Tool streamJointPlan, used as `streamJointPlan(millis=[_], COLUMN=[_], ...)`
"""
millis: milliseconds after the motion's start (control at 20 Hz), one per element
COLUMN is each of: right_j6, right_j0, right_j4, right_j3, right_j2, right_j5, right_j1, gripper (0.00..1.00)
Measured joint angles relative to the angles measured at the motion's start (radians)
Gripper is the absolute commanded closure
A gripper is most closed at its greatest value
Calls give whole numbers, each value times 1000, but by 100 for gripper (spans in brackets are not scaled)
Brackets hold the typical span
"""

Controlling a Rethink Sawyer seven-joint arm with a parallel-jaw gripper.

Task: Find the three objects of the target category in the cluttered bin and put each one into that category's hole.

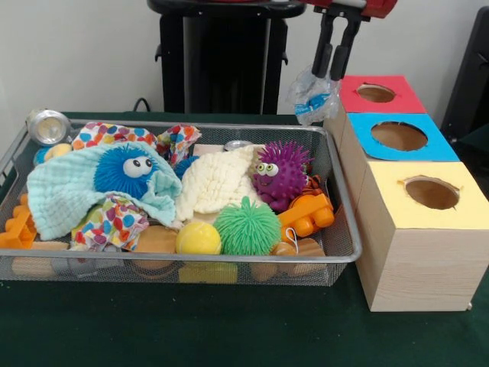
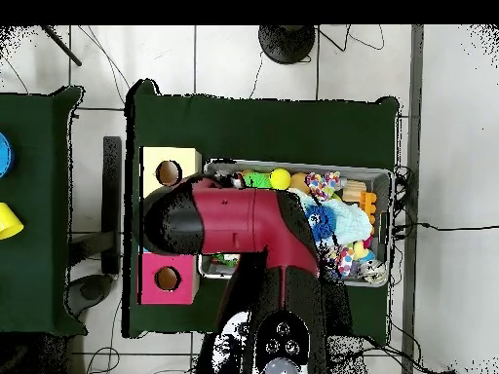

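My gripper (image 1: 330,70) hangs at the top right of the front view, above the gap between the bin's far right corner and the red box. Its black fingers (image 1: 341,52) stand close together, shut on a crumpled clear plastic bottle (image 1: 312,98) with a blue label, which dangles beneath them. Three wooden boxes stand in a row beside the bin: a red-topped box (image 1: 397,98), a blue-topped box (image 1: 435,144) and a yellow-topped box (image 1: 397,206), each with a round hole. In the overhead view the red arm (image 2: 244,219) hides the gripper, the bottle and the blue box.
The wire mesh bin (image 1: 340,183) holds a blue fuzzy ball with eyes (image 1: 126,170), a purple spiky ball (image 1: 281,172), a green spiky ball (image 1: 246,226), a yellow ball (image 1: 199,238), cloths, orange blocks and a metal can (image 1: 47,126). The overhead view shows the yellow box (image 2: 185,161) and the red box (image 2: 151,290).
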Motion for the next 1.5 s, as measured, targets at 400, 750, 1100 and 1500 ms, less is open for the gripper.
streamJointPlan(millis=[400,750,1100,1500], right_j6=[69,152,171,171], right_j0=[101,153,170,196], right_j4=[99,138,138,137], right_j3=[40,41,48,62], right_j2=[-42,-64,-80,-118], right_j5=[0,0,-18,-52], right_j1=[5,17,22,22], gripper=[100,100,100,100])
